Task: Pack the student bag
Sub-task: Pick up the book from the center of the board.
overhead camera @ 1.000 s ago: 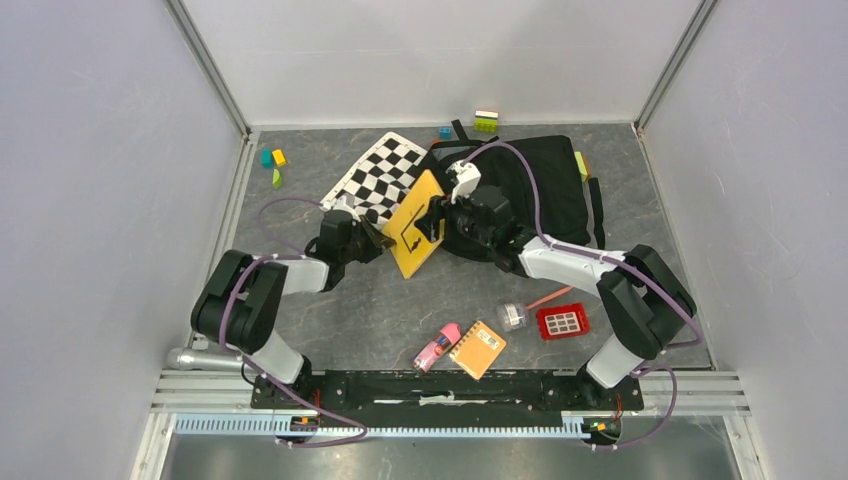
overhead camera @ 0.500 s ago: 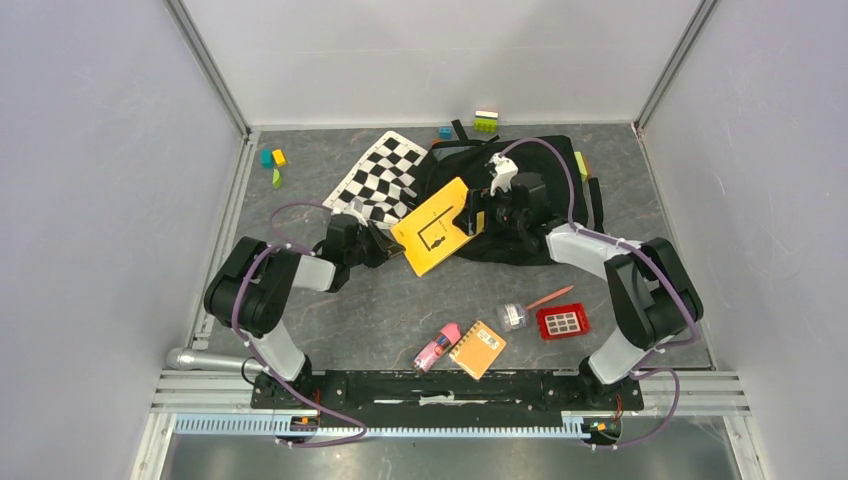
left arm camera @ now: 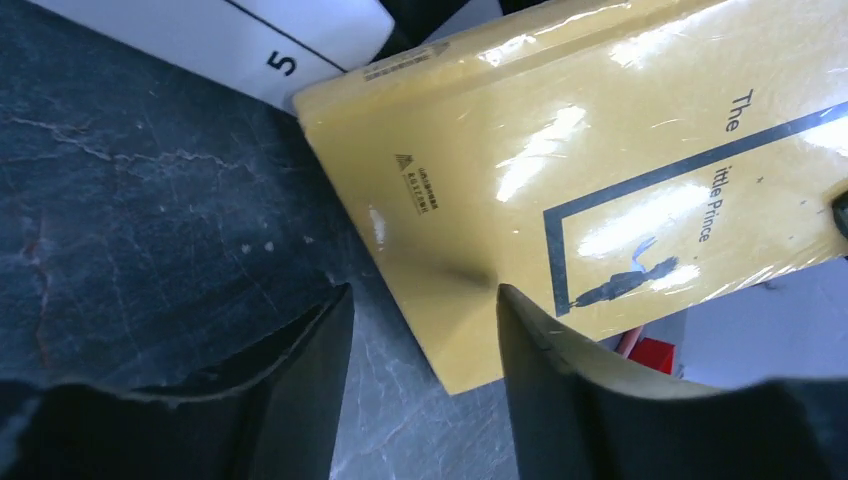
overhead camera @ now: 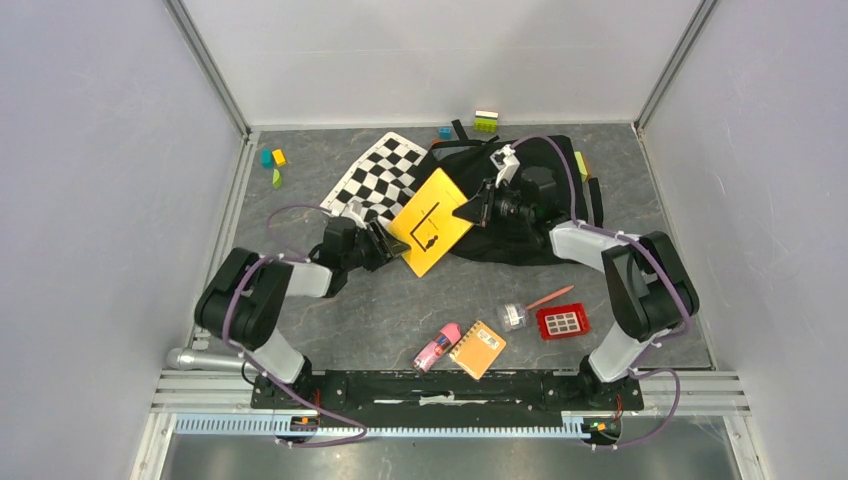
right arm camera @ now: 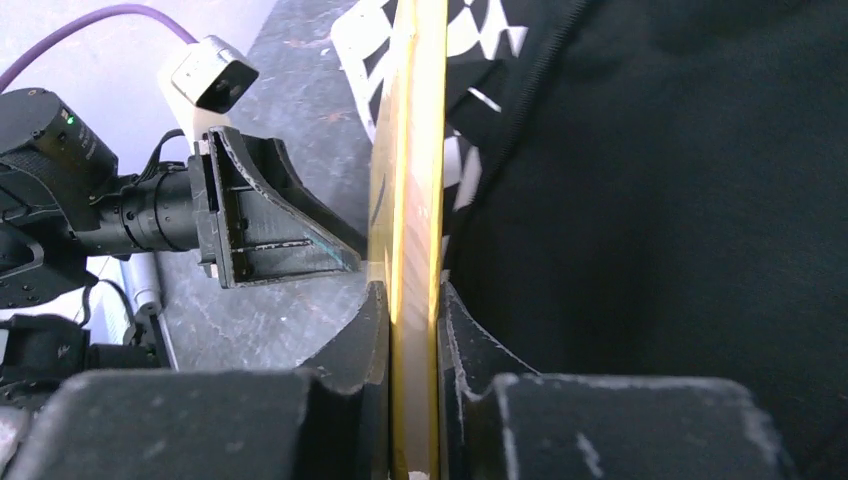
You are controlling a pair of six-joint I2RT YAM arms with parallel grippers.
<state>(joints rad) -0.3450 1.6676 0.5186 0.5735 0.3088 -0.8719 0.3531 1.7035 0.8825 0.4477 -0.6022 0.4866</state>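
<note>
The student bag is a black backpack lying at the back right of the table. A yellow book, "The Little Prince", tilts against the bag's left side. My right gripper is shut on the book's right edge; in the right wrist view both fingers press the thin yellow book, with the black bag right behind it. My left gripper stands open at the book's lower left corner. In the left wrist view the book lies just past the gripper, with nothing between the fingers.
A checkerboard sheet lies behind the book. Near the front are an orange notebook, a pink item, a small clear container, a pencil and a red tray. Coloured blocks sit back left, a silver cylinder front left.
My right gripper has closed on the book's right edge. My left gripper has opened and let go of the book's lower corner. The book tilted slightly more upright.
</note>
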